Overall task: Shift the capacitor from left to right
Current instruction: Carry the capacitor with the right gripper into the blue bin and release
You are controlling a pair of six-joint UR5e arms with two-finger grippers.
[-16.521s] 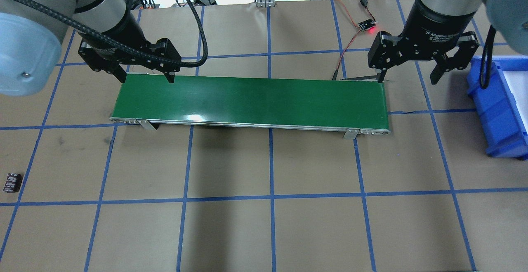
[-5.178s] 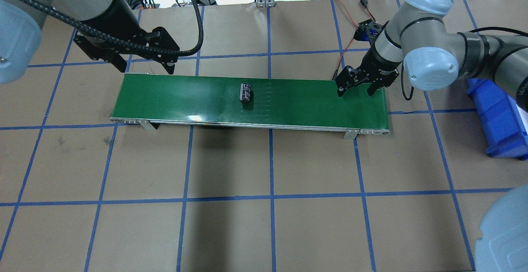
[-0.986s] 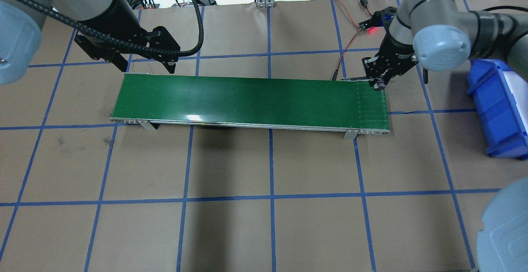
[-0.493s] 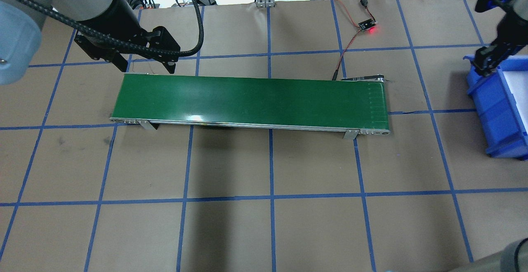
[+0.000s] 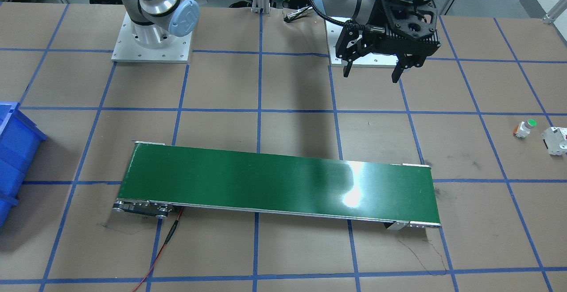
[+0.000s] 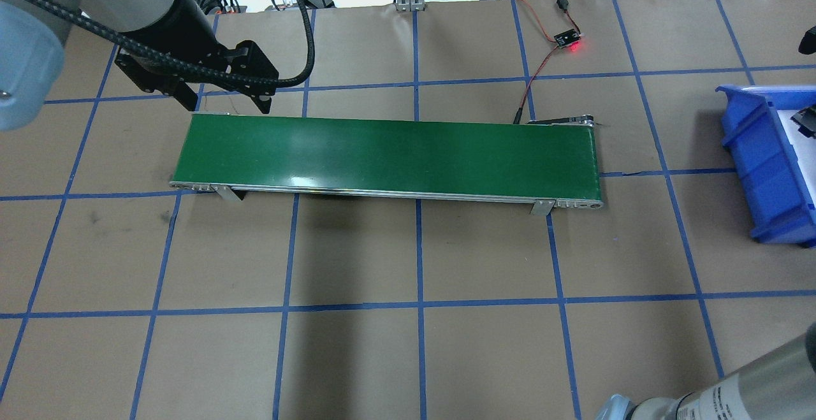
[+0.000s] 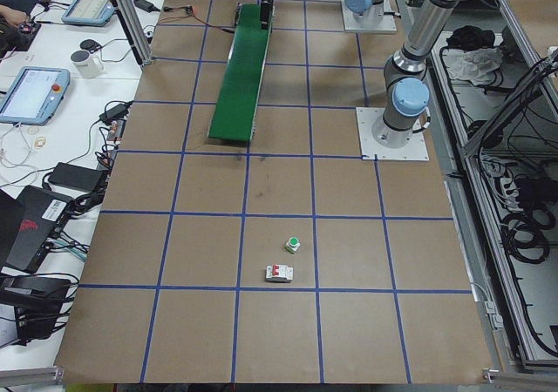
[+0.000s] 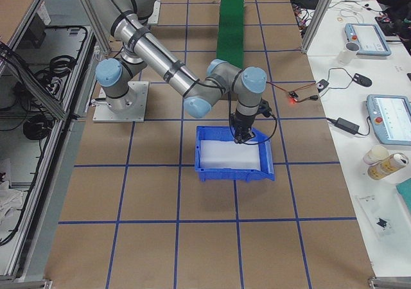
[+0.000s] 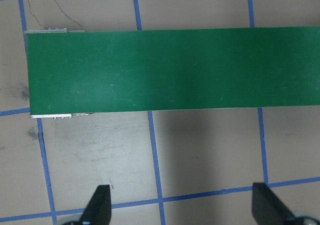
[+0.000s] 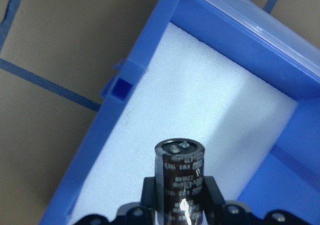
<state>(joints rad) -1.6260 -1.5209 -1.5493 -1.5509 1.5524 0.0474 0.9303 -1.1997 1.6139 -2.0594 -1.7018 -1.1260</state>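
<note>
At the robot's far left, a green-capped white part (image 5: pixel 525 128) and a white breaker block (image 5: pixel 555 140) lie near each other on the desk (image 6: pixel 408 356). Next we see the left arm with its wrist pointing straight down. The left pincer (image 6: pixel 226 105) is spread wide, holds nothing, and hovers just beside the left end of the green conveyor belt (image 6: pixel 389 155). At right, the right arm reaches out, elbow bent, wrist turned down over the blue bin (image 8: pixel 234 173). The right pincer (image 10: pixel 179 200) clamps the capacitor (image 10: pixel 179 167), one round end jutting past the fingers, above the bin's white foam (image 10: pixel 210 110).
</note>
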